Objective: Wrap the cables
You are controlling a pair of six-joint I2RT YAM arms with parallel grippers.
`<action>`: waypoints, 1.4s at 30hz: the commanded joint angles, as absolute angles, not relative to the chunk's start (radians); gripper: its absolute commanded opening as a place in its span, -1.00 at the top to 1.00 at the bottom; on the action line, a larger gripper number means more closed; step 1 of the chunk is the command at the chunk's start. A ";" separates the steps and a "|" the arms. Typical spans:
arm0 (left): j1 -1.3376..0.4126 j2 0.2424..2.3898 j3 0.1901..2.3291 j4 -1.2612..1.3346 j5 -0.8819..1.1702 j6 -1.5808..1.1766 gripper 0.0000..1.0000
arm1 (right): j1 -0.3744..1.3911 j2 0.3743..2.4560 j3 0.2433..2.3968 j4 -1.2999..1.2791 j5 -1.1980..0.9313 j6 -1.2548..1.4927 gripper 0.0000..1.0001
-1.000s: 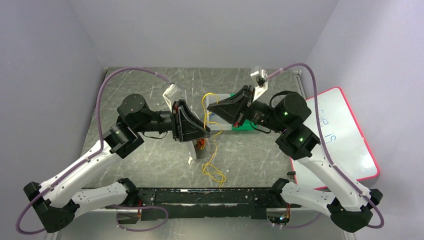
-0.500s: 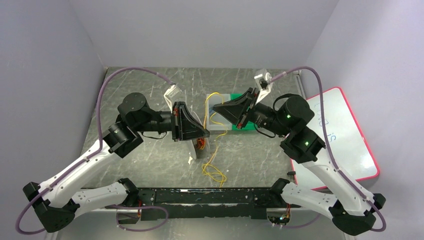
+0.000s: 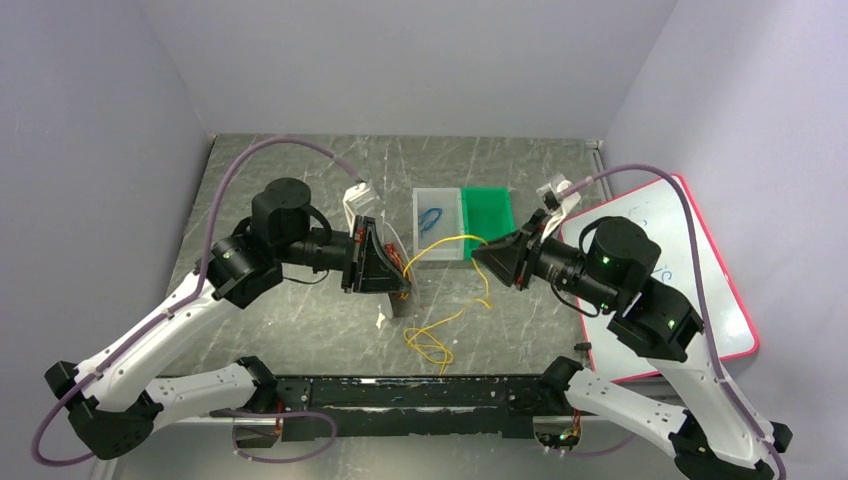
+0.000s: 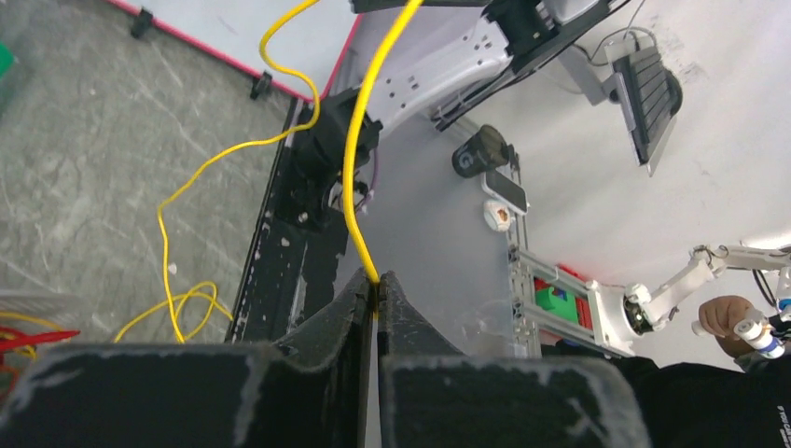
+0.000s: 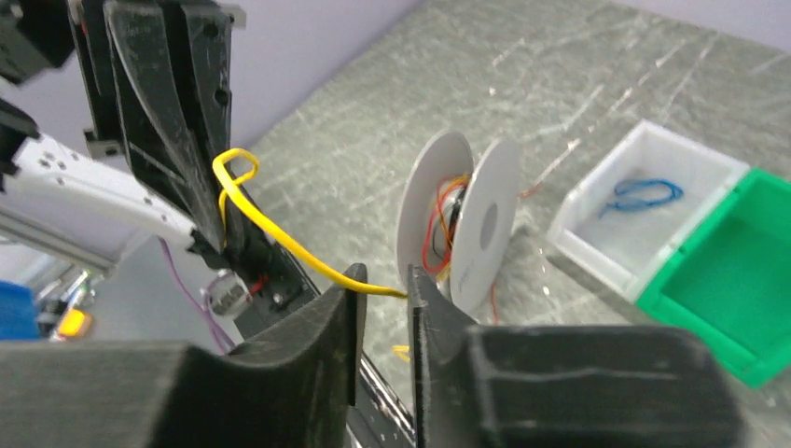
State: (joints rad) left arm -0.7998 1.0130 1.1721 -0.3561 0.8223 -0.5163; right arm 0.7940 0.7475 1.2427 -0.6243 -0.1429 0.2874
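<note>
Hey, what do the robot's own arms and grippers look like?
The left arm and right arm have white shells with black joints and bases. A thick purple hose loops beside each. Small green lights glow on the black joints. The left gripper and right gripper are black, each with two wedge-shaped fingers, scuffed whitish along the edges.

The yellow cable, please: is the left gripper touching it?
Touching. The left wrist view shows the yellow cable running into the left gripper's shut fingertips, pinched there.
</note>
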 commanded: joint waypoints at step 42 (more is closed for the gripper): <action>-0.804 1.070 1.221 -0.732 0.821 -0.336 0.86 | 0.798 0.974 1.232 -0.746 -0.566 0.199 0.11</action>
